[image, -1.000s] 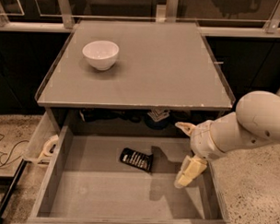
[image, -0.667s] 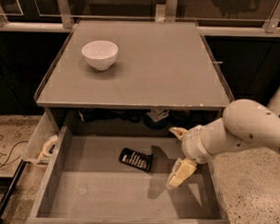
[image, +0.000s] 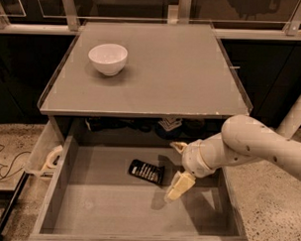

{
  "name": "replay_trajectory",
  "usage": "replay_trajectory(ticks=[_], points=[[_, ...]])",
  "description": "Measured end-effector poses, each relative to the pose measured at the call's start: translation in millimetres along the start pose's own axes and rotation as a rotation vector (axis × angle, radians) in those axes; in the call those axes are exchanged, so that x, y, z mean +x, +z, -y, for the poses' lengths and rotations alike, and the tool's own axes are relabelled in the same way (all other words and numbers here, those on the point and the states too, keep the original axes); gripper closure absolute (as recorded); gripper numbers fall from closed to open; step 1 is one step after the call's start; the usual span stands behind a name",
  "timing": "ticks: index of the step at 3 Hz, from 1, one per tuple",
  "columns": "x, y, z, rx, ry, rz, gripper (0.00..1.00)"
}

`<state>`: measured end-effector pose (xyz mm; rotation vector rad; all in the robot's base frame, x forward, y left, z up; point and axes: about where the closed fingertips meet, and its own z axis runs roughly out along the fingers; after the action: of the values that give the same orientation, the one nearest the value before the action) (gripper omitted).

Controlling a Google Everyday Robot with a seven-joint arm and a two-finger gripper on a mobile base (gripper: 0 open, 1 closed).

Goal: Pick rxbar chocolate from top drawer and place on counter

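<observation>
**Gripper spread beside the bar, inside the top drawer**

I see the cream-coloured two-finger gripper (image: 178,165) down inside the large shallow grey top drawer (image: 103,210), right of centre; its fingers (image: 180,186) are spread apart, released, with nothing between them; one points back toward the cabinet, the other down and forward toward the drawer floor. Just to its left lies the small flat black rxbar chocolate (image: 145,172), white lettering up, flat on the drawer floor and slightly skewed; it looks just apart from the nearer finger, though I cannot tell for certain. The thick white arm (image: 258,146) runs from the gripper up and to the right, over the drawer's right wall and out of the picture. At the back of the drawer, under the tabletop edge, sit dark items with blue-white packaging (image: 168,125); I cannot make out what they are. Above, the flat square grey counter (image: 162,73) carries a round white bowl (image: 108,58) near its rear left corner. Left of the drawer, a narrow pale side tray (image: 40,151) holds a tape roll (image: 54,156); speckled stone floor (image: 273,211) lies to the right.
</observation>
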<state>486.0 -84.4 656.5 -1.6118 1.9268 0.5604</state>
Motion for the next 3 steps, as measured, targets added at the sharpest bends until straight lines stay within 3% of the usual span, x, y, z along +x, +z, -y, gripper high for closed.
replay_trajectory(ticks=[1, 3], points=[[-2.3, 24.1, 4.1, -0.013, 0.024, 0.024, 0.0], [6.0, 50.9, 17.8, 0.033, 0.1, 0.033, 0.0]])
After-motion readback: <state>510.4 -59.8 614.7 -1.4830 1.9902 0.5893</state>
